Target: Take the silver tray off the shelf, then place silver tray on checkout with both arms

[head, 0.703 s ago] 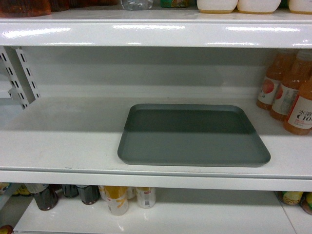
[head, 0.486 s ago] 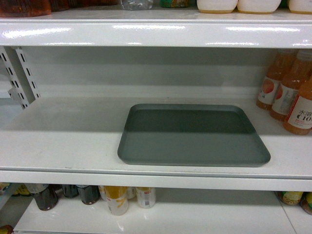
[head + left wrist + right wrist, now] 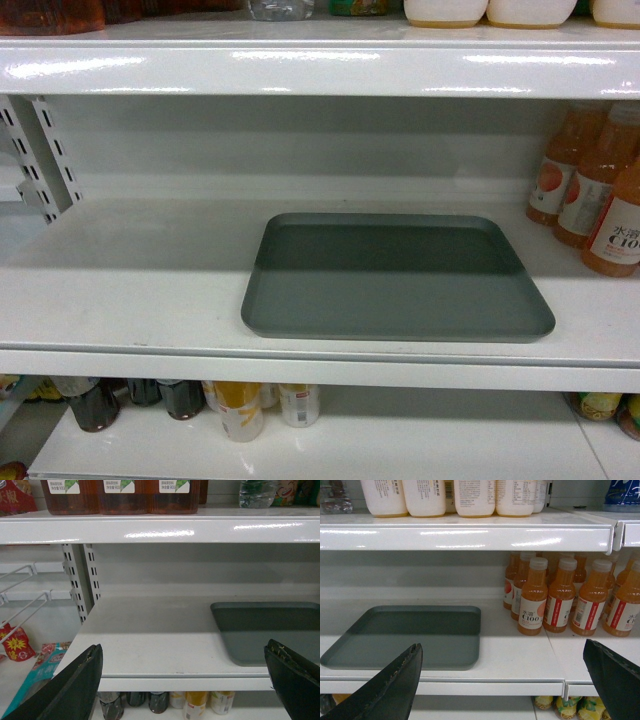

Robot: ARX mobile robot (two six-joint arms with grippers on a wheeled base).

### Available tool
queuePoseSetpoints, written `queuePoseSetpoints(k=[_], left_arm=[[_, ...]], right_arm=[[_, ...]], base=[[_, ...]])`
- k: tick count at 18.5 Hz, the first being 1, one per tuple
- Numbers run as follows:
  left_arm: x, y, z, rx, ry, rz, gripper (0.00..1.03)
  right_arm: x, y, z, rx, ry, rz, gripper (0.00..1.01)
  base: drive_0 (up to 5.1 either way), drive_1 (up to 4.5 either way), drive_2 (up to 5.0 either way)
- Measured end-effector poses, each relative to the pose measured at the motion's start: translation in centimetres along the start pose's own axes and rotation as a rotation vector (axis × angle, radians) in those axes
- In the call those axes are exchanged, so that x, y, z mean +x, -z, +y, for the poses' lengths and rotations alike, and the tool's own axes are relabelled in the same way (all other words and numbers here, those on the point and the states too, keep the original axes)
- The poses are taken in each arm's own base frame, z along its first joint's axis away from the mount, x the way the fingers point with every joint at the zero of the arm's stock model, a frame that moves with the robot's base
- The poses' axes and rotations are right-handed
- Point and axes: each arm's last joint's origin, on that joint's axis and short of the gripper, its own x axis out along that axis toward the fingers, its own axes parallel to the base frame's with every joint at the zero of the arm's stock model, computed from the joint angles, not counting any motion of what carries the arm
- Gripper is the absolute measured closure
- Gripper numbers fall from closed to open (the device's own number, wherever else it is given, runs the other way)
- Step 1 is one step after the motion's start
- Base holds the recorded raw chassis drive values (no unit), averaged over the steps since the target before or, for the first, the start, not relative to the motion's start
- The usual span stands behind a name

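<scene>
Head view: the silver tray (image 3: 397,277) lies flat on the shelf (image 3: 130,290), close to its front lip, with orange juice bottles (image 3: 592,190) standing to its right. Left wrist view: the left gripper (image 3: 182,680) hangs before the shelf, jaws spread wide, nothing between them. Right wrist view: the right gripper (image 3: 502,680) likewise has wide, empty jaws.

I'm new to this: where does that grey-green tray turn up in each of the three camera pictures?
Head view: the silver tray lies flat on the shelf, right of centre.
Left wrist view: only its left end shows, at the right edge.
Right wrist view: it lies at lower left, left of the orange juice bottles.
Shared landmark: the glossy white upper shelf lip runs across the top of every view.
</scene>
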Motion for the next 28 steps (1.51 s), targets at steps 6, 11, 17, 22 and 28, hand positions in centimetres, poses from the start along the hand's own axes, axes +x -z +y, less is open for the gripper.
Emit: queuePoseSetpoints(k=[6,11,17,22,28], left_arm=[[0.0,0.0,0.0,0.0,0.0,0.0,0.05],[0.0,0.0,0.0,0.0,0.0,0.0,0.05],[0.0,0.0,0.0,0.0,0.0,0.0,0.05],[0.0,0.0,0.0,0.0,0.0,0.0,0.05],[0.0,0.0,0.0,0.0,0.0,0.0,0.05]], right_arm=[[0.0,0.0,0.0,0.0,0.0,0.0,0.03],[0.0,0.0,0.0,0.0,0.0,0.0,0.03],[0.0,0.0,0.0,0.0,0.0,0.0,0.03],[0.0,0.0,0.0,0.0,0.0,0.0,0.03],[0.0,0.0,0.0,0.0,0.0,0.0,0.03]], base=[[0.0,0.0,0.0],[0.0,0.0,0.0],[0.0,0.0,0.0],[0.0,0.0,0.0],[0.0,0.0,0.0]])
